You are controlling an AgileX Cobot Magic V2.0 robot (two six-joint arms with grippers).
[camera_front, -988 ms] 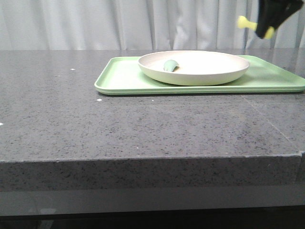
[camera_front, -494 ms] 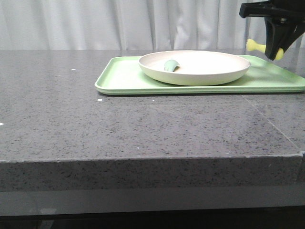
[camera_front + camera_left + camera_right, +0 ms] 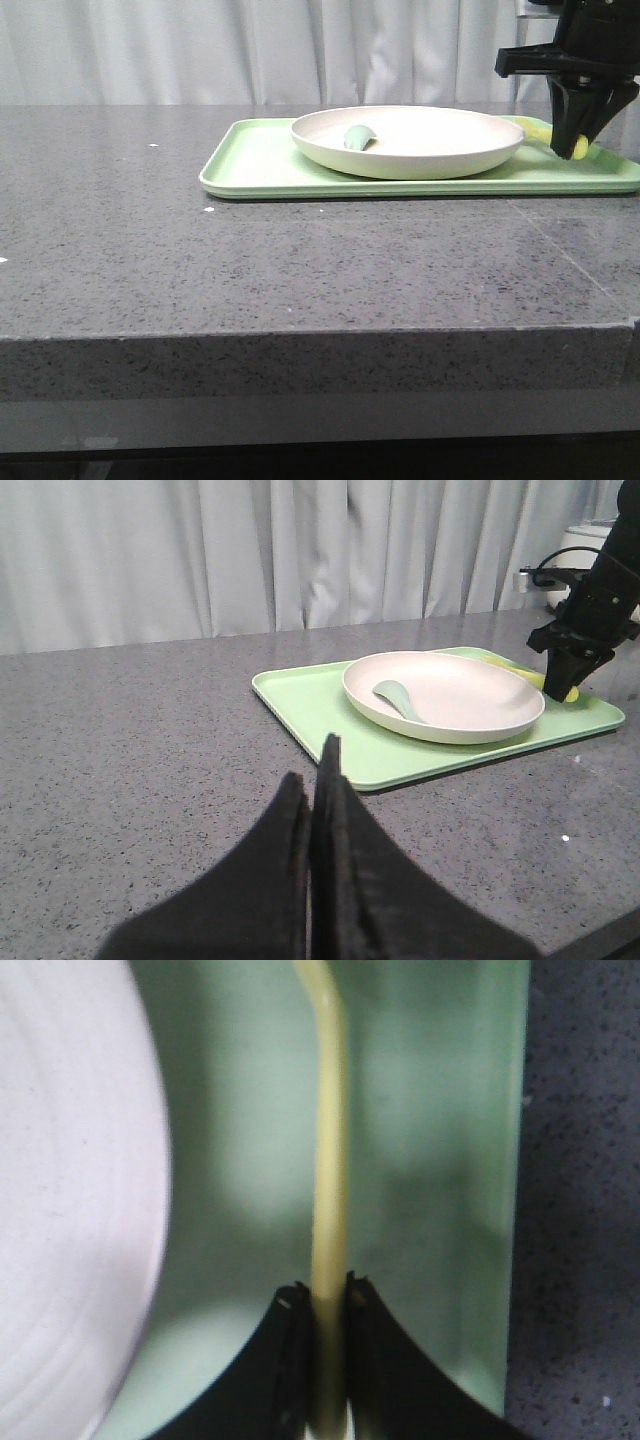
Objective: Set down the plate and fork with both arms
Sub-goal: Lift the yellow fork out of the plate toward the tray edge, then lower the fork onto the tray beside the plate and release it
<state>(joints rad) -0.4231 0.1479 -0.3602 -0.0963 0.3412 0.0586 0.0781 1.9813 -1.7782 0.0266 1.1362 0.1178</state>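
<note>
— While the right gripper (image 3: 578, 150) hangs low over the right end of the light green tray (image 3: 260, 165), what is it carrying?

— Its jaws pinch the fork (image 3: 329, 1200), a slim pale yellow piece. In the right wrist view the handle runs straight out from between the fingers (image 3: 287, 1345), above the strip of tray beside the plate (image 3: 70, 1210).

— Has the fork landed?

— Hard to say. From the front its yellow end (image 3: 580, 150) sits at about tray height, just right of the plate's rim (image 3: 505, 150), but I cannot tell whether it touches the tray.

— And the plate itself?

— Cream-white, round, resting on the tray on the grey stone table (image 3: 300, 270). A dull teal-green utensil (image 3: 358, 137) lies inside it, towards the left.

— The left gripper (image 3: 318, 810)?

— Well apart from the tray, above bare table, its black jaws pressed together with nothing between them.
</note>
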